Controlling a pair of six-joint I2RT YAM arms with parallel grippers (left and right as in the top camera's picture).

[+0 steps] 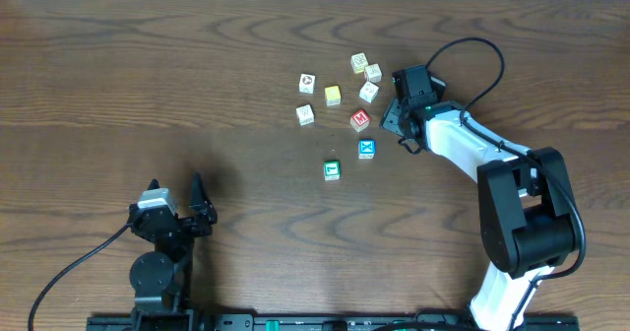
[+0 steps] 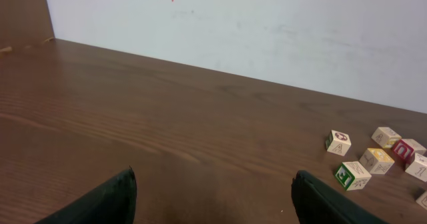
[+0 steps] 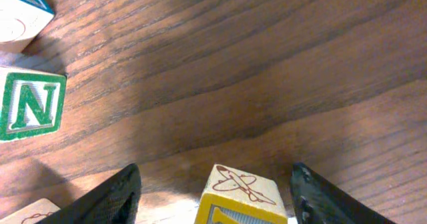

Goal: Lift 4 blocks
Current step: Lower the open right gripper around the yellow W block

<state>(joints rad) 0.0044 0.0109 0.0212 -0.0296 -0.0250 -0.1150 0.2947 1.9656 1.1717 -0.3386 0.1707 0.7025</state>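
In the right wrist view a yellow-edged block with an airplane drawing on top stands between my right gripper's fingers. There is a gap on each side, so the jaws are open. From overhead the right gripper hangs just right of the red M block and covers the yellow block. The blue X block and the teal-green block lie below and left of it. My left gripper rests open at the near left, far from the blocks, with nothing between its fingers.
Cream-faced cubes and a pale yellow cube are scattered above the red block. A green N-faced cube and a blue-edged cube lie left of the right fingers. The white wall backs the table.
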